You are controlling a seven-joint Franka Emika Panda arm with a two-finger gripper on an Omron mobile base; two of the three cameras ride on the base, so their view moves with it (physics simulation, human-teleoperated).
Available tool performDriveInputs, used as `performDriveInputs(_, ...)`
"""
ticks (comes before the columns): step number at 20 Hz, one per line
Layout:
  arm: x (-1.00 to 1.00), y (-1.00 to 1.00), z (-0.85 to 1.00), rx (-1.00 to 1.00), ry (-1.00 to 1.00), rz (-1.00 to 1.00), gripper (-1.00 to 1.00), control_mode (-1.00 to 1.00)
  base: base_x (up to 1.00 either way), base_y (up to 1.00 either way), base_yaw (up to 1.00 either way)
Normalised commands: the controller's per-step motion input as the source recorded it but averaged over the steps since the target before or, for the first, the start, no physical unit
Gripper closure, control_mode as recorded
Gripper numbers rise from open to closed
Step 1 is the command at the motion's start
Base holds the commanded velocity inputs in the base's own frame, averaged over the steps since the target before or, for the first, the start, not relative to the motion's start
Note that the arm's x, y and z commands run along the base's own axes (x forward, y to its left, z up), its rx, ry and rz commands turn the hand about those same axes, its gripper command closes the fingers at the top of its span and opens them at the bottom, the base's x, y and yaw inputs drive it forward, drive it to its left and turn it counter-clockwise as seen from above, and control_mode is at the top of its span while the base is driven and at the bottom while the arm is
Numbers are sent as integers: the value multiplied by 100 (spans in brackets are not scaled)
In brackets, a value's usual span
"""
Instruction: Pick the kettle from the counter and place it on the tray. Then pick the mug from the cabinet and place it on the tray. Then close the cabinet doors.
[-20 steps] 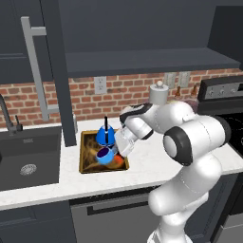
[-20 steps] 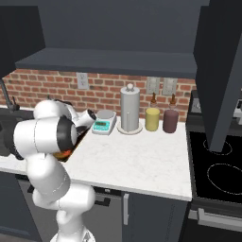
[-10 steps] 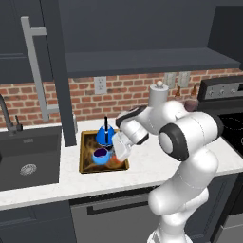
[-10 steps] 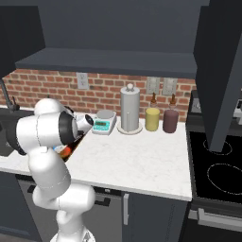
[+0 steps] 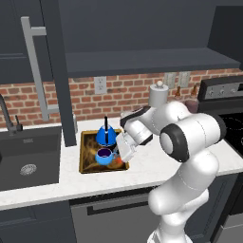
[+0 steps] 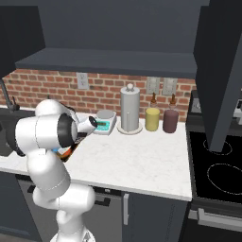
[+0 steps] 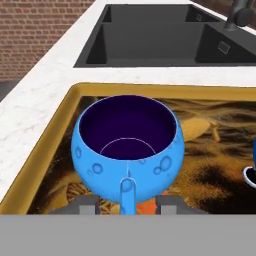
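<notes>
Blue mug [image 7: 127, 150] sits upright on the tray [image 7: 45, 150] just ahead of the claw [image 7: 127, 204], whose tips stand parted beside its handle, released for delivery.

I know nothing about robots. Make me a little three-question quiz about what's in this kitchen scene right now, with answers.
1. True or false: the mug stands upright on the tray.
2. What else blue sits on the tray? A) a bowl B) the kettle C) a bottle
3. Fill in: the cabinet doors are ____.

Key:
1. True. It stands inside the golden-brown rim, its handle between the fingers of the end effector.
2. B, just behind the mug in the left base view.
3. Open: one swings out over the sink, another over the stove.
</notes>
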Motion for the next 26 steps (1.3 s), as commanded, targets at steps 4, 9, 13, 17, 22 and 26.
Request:
performDriveInputs(4,-1,0,22,0,0,-3,-100,-100,0,0,0)
performDriveInputs(9,0,0,39,1,0,-2,-100,-100,0,0,0)
performDriveInputs(13,-29,-1,69,0,0,0,-100,-100,0,0,0)
performDriveInputs(17,-64,-2,65,0,0,1,-100,-100,0,0,0)
performDriveInputs(22,-72,0,50,0,-1,5,-100,-100,0,0,0)
performDriveInputs(26,-75,0,43,1,-1,0,-100,-100,0,0,0)
